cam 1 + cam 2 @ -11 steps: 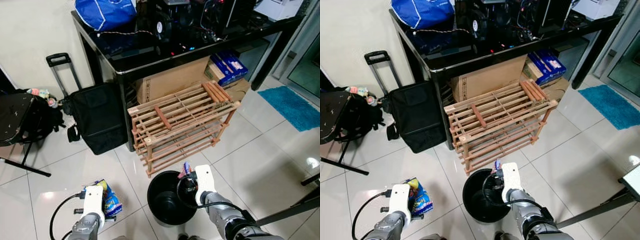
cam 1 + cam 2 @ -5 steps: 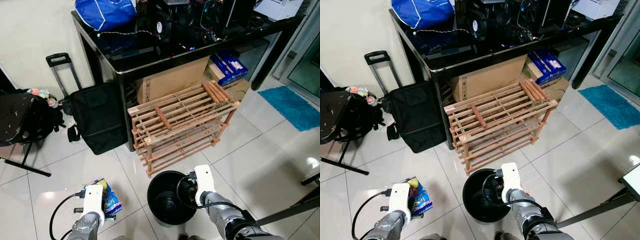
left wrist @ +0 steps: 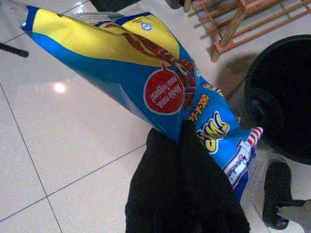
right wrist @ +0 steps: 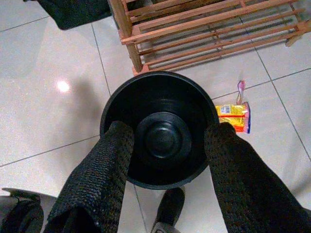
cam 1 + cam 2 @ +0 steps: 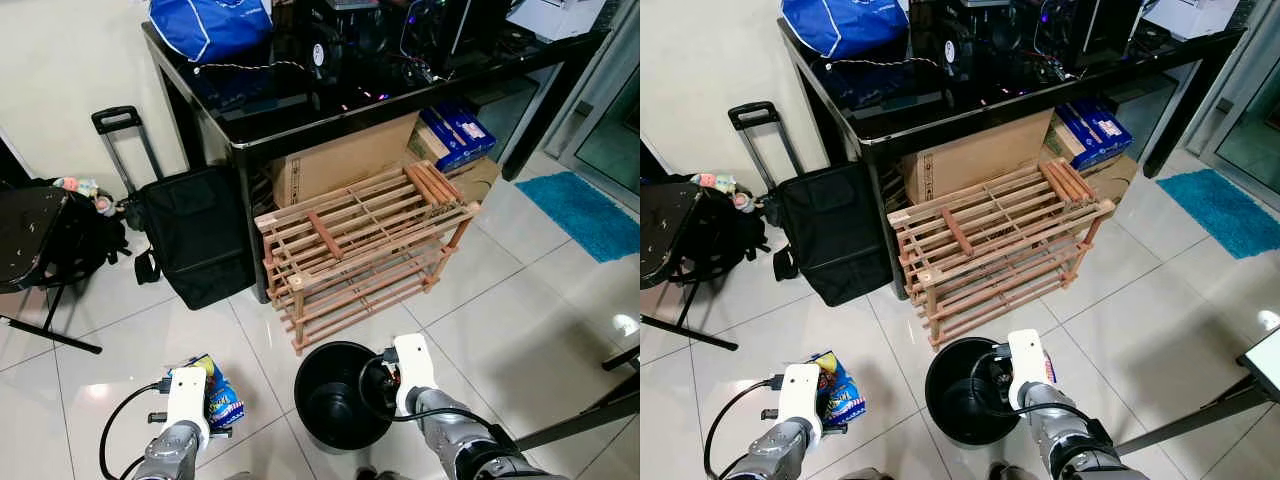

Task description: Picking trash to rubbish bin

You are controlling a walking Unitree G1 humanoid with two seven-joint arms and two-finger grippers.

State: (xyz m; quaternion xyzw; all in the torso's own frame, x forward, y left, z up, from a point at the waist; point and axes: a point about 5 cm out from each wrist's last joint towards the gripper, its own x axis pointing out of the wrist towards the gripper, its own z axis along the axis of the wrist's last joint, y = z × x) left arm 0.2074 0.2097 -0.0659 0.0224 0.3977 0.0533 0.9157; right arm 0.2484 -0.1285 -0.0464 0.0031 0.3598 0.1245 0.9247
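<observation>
A round black bin (image 5: 303, 385) stands on the white tiled floor in front of me, its inside (image 4: 160, 92) dark and bare. My right gripper (image 4: 170, 128) hangs open over the bin's mouth, nothing between its fingers (image 4: 114, 160). A small yellow and orange wrapper (image 4: 233, 115) lies on the tiles just outside the bin's rim. My left gripper (image 3: 179, 133) is shut on a blue and yellow snack bag (image 3: 121, 63), held low over the floor to the left of the bin (image 5: 222, 400).
A wooden slatted shoe rack (image 5: 360, 235) stands right behind the bin, in front of a black table (image 5: 300, 110) with cardboard boxes beneath it. A black trolley bag (image 5: 195, 235) and a black chair (image 5: 40, 240) are at the left. A blue mat (image 5: 585, 210) lies far right.
My right gripper has opened and let go of the small wrapper it held above the bin's edge; the wrapper now lies on the floor beside the bin. The left arm has barely moved.
</observation>
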